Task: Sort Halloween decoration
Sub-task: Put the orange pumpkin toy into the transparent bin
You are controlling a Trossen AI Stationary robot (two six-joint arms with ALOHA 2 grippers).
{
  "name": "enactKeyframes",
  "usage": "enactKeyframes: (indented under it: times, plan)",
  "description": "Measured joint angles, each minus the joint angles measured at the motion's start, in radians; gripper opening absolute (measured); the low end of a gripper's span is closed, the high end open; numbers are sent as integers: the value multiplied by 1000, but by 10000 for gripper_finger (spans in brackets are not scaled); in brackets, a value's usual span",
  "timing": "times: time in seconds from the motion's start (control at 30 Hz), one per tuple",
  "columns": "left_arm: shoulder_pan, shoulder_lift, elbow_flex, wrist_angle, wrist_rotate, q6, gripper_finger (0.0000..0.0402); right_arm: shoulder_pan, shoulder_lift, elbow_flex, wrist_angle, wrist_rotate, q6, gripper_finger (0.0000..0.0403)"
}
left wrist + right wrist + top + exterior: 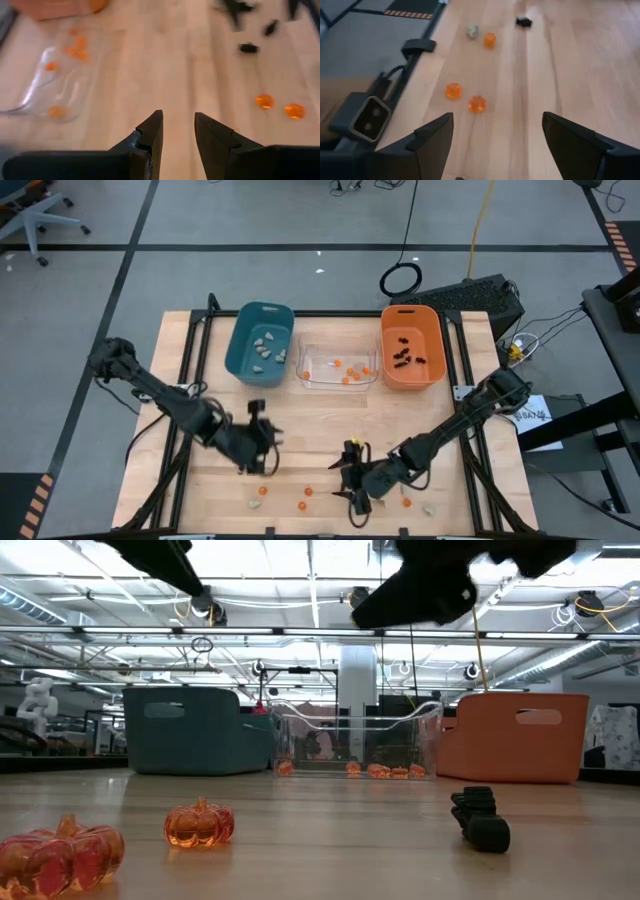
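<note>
Sorting is well along: pale lumps (263, 348) lie in the teal bin (240, 350) at 11 o'clock, orange pumpkins (349, 372) in the clear bin (303, 375) at 12, black spiders (404, 356) in the orange bin (436, 340) at 1. Left over on the desk (300, 440) near 6 are loose pumpkins (307, 492), a spider (481, 819) and two pale lumps (428, 509). The left tool (262, 438) is narrowly parted and empty; the right tool (353, 477) gapes wide, empty, over them.
</note>
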Motion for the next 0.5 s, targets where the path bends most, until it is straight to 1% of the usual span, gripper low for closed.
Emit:
enactKeyframes:
  times: [0.13, 0.2, 0.37, 0.5]
  plan:
    - [-71, 84, 0, 84, -2, 1, 110, -13, 20, 1, 25, -6, 44, 290]
    - [-93, 134, 0, 145, -2, 29, 110, -13, 36, 0, 32, -10, 44, 290]
    - [-130, 269, 0, 331, 10, 114, 110, 1, 55, 0, 34, -9, 34, 290]
    - [-143, 349, 0, 417, 21, 134, 110, 11, 55, 0, 27, -9, 20, 290]
